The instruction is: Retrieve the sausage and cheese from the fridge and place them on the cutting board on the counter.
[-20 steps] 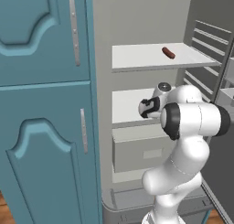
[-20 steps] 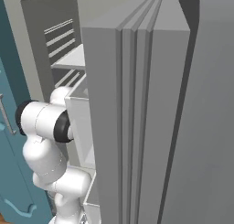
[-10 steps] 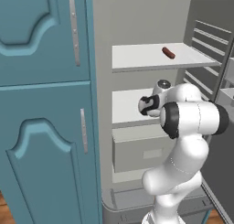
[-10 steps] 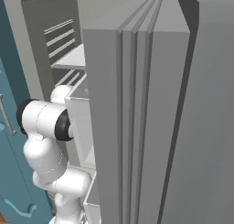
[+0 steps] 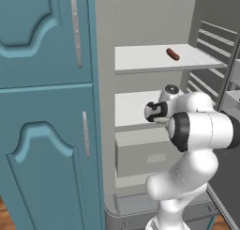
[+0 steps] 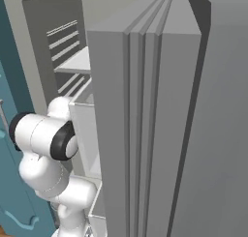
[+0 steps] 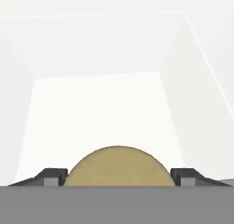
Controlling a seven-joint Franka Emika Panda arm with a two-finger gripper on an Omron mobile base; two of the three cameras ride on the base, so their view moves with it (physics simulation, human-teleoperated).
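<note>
Right now your gripper [image 7: 118,178] sits deep on the fridge's [image 5: 154,18] middle shelf [image 5: 133,108], and in the hand view the cheese [image 7: 119,167] fills the gap between the two dark fingertips [image 7: 51,177]. You see it as a tan-yellow dome whose left and right edges meet the inner faces of both tips, so the pincer is closed onto the cheese at a wide spread. Whether the chunk rests on the shelf floor or is raised off it, you cannot tell from this angle. Beyond it lie the white shelf floor, the side walls and the back wall.

From the left base view, the white arm [image 5: 199,130] rises at the lower right and bends forward into the open fridge, the hand reaching over the middle shelf. The sausage [image 5: 173,54] lies alone on the upper shelf [image 5: 154,57], toward its right rear, well apart from the hand. Below the middle shelf sits the closed white drawer [image 5: 145,154]. Teal cabinet doors [image 5: 44,107] stand to the left of the fridge.

In the right base view the grey fridge door [image 6: 160,125] stands open, edge-on, with the arm's elbow [image 6: 46,137] just left of it.
</note>
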